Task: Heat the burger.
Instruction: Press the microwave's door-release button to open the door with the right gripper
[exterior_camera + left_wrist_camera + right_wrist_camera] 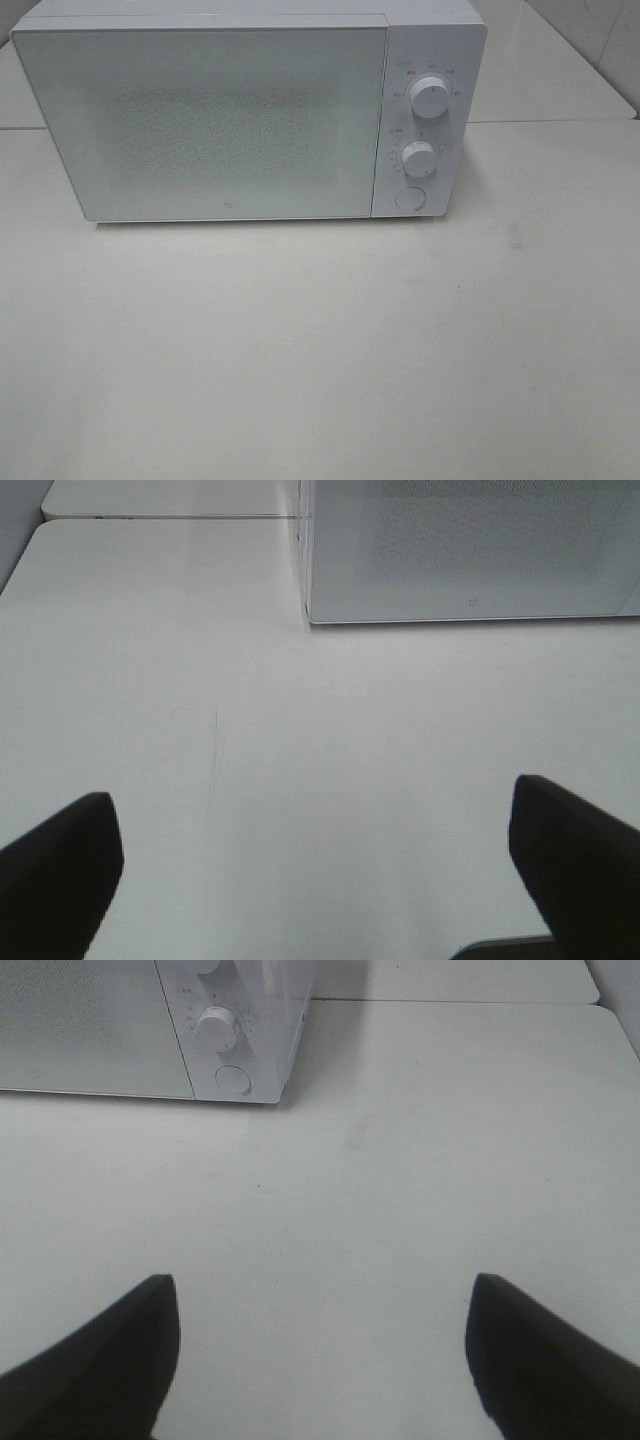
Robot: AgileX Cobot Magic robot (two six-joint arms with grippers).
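Exterior high view: a white microwave (240, 115) stands at the back of the white table (320, 350), its door shut. The left gripper (312, 788) and the right gripper (322, 1279) hang over the tabletop, fingers spread wide, holding nothing. Where the burger is, I cannot tell

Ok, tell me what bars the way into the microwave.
The door of the microwave is shut, barring the way in. Nothing visible stands between it and the open left gripper or right gripper. The burger shows in no view.
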